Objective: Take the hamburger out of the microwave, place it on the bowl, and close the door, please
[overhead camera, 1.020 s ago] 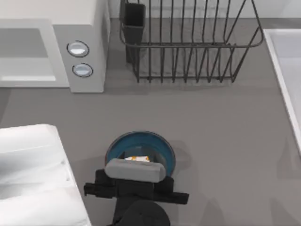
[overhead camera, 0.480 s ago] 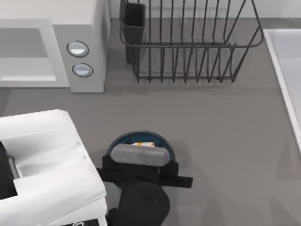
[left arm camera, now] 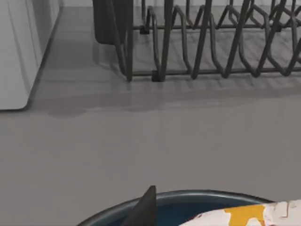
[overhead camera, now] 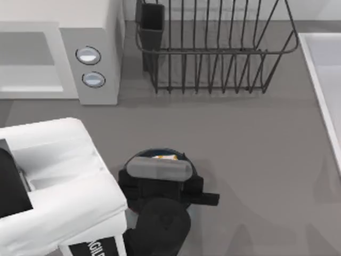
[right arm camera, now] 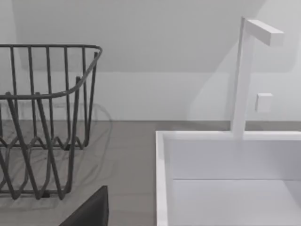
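My left gripper [overhead camera: 162,161] hangs over the blue bowl [overhead camera: 139,155] near the table's front middle, open around the hamburger [overhead camera: 166,157], whose white and orange wrapper peeks out past the grey wrist block. In the left wrist view the hamburger [left arm camera: 254,215] sits just above the bowl's rim [left arm camera: 197,194], beside one dark fingertip [left arm camera: 145,207]. The white microwave [overhead camera: 98,32] stands at the back left with its grey cavity [overhead camera: 26,58] exposed. The door is out of view. One dark finger of my right gripper [right arm camera: 89,209] shows in its wrist view.
A black wire rack [overhead camera: 213,48] stands at the back middle, also seen ahead in the left wrist view [left arm camera: 211,42]. A white sink basin [overhead camera: 326,80] lies along the right edge, with a white post [right arm camera: 242,75]. My left arm's white link [overhead camera: 53,181] covers the front left.
My left gripper has moved toward the back of the bowl with the hamburger in it. The arm's white link has swung farther into the front left.
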{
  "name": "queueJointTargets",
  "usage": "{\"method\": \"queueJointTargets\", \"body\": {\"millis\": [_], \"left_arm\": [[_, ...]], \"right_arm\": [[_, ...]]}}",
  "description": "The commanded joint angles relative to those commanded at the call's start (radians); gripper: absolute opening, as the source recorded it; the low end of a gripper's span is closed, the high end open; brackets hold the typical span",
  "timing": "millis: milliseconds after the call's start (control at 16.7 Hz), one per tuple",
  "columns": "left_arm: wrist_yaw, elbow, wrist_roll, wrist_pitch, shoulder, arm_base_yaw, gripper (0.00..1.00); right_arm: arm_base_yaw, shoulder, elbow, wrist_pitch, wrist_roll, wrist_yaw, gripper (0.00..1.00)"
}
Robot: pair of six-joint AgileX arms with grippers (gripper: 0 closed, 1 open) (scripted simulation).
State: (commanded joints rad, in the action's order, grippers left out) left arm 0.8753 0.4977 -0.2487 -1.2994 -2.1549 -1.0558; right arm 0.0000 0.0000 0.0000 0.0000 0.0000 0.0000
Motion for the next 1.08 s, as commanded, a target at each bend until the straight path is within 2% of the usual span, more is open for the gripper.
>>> {"method": "queueJointTargets", "body": {"millis": [660, 1080], "left_arm": [[0.0, 0.0, 0.0, 0.0, 0.0, 0.0, 0.98], [0.0, 0.0, 0.0, 0.0, 0.0, 0.0, 1.0]], "right_arm": [[0.0, 0.0, 0.0, 0.0, 0.0, 0.0, 1.0], [0.0, 0.0, 0.0, 0.0, 0.0, 0.0, 1.0]]}}
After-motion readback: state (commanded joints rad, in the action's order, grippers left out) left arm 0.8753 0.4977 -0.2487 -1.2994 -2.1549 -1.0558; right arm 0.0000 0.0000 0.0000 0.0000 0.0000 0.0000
